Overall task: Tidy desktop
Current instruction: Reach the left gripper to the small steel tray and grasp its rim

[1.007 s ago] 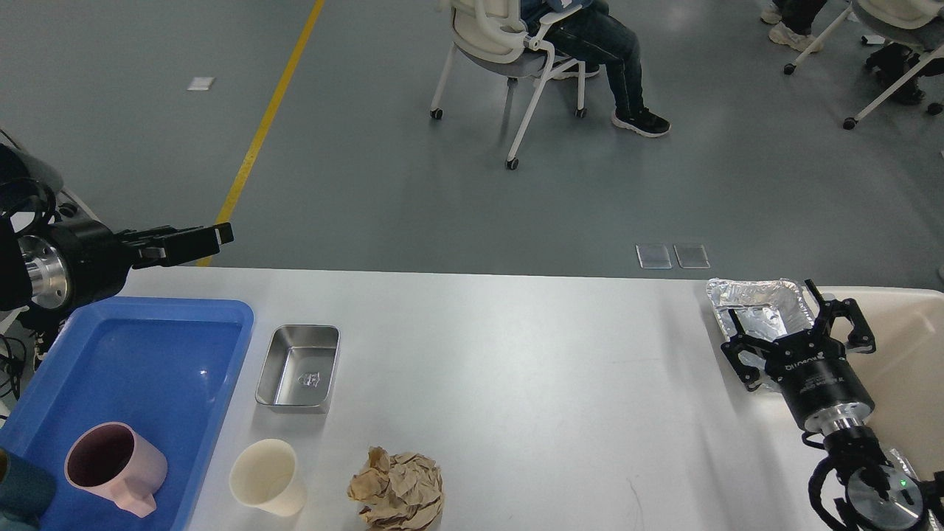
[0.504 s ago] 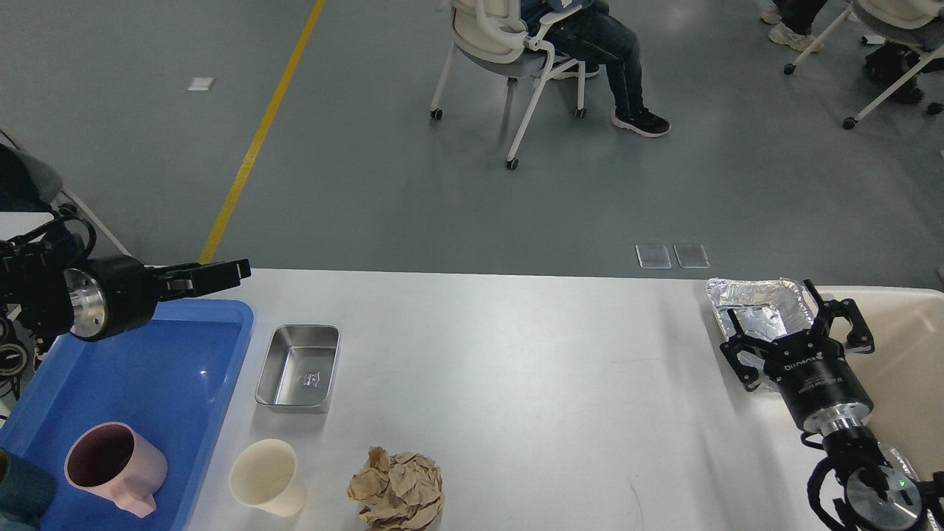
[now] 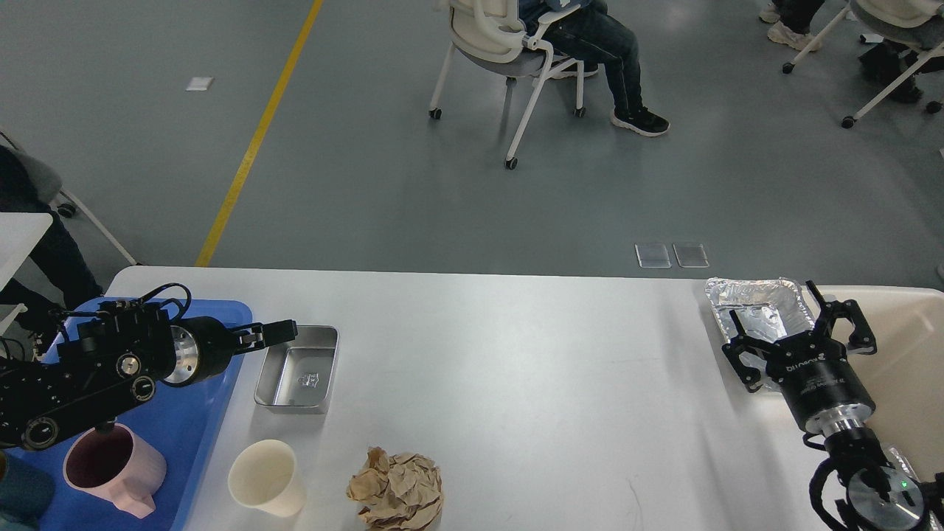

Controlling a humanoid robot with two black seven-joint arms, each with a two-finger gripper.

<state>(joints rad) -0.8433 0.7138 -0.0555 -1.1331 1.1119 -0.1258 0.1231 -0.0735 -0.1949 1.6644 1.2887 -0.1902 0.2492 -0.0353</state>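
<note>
White desktop [image 3: 516, 383] lay under everything. On it sat a steel tin [image 3: 298, 369]; just left of the tin, my left gripper [image 3: 284, 331] hovered at its rim, fingers indistinguishable, so I cannot tell its state. Far right of the tin, my right gripper [image 3: 800, 324] stood spread over a foil tray [image 3: 752, 306].

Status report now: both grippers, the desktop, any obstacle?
Left gripper at steel tray, state unclear. Right gripper open above foil tray, holding nothing. Desktop untidy: paper cup, crumpled paper. No obstacle.
</note>
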